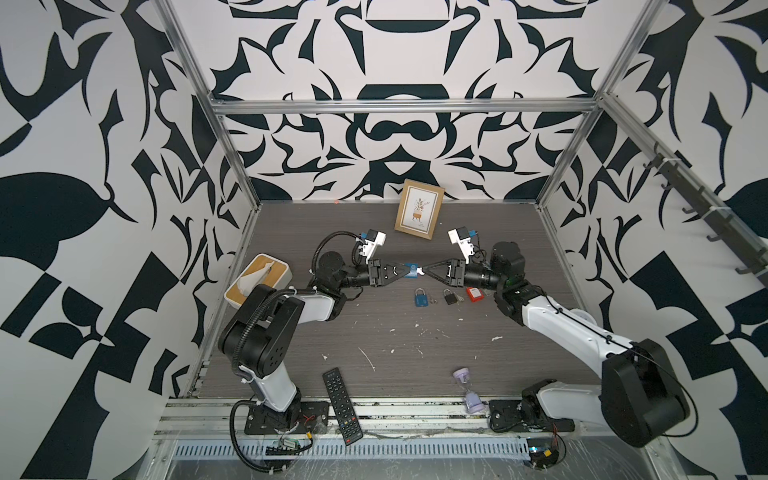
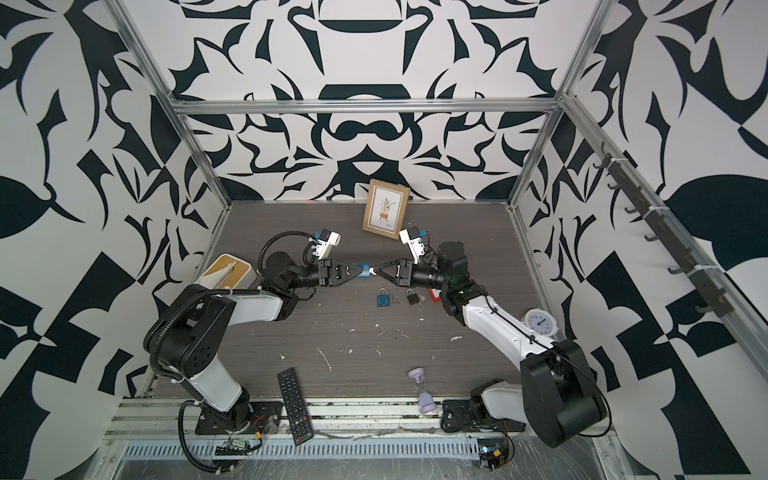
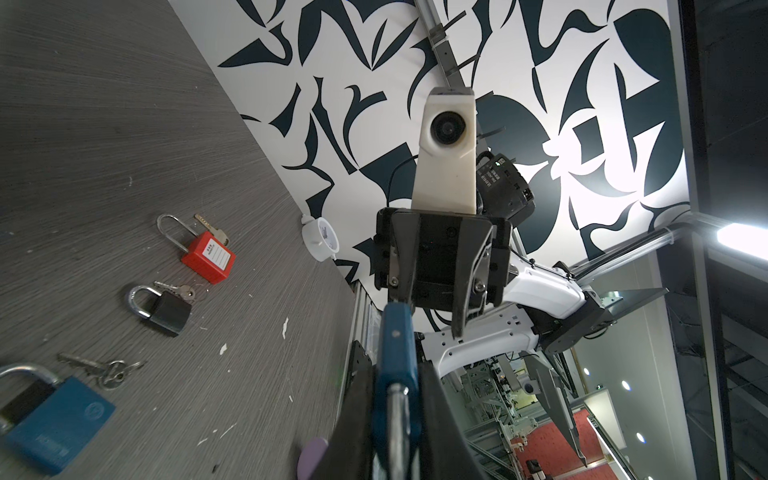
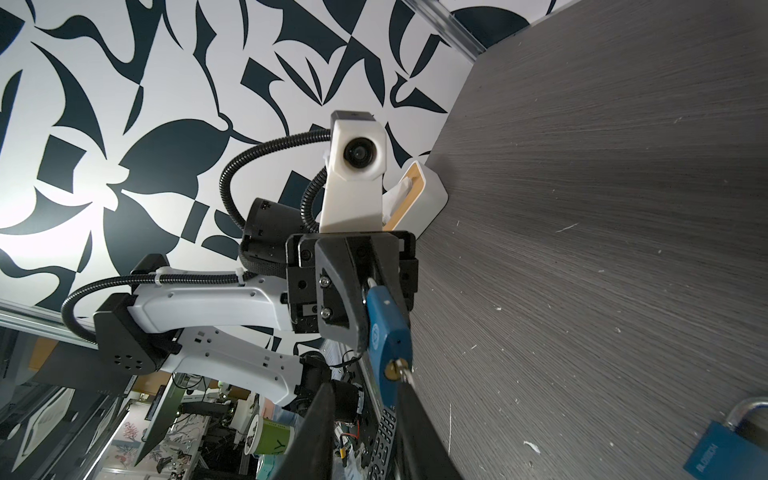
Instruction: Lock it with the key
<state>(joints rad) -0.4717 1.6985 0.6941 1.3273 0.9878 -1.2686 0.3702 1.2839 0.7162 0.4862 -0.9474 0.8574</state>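
Left gripper clenches the blue padlock aloft over the table, keyhole presented to the right gripper, whose jaws flank the inserted key for turning; whether they pinch it is unclear.

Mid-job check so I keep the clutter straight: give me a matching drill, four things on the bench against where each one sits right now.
Things
1. keyed blue padlock
2. black padlock
3. red padlock
4. remote control

Places
A. at the front edge of the table, left of the hourglass in both top views
B. lying between the red padlock and a loose blue padlock
C. clamped in the jaws of the left gripper, raised off the table
D. lying at the right end of the padlock row in both top views

Pairs: 1-C, 2-B, 3-D, 4-A
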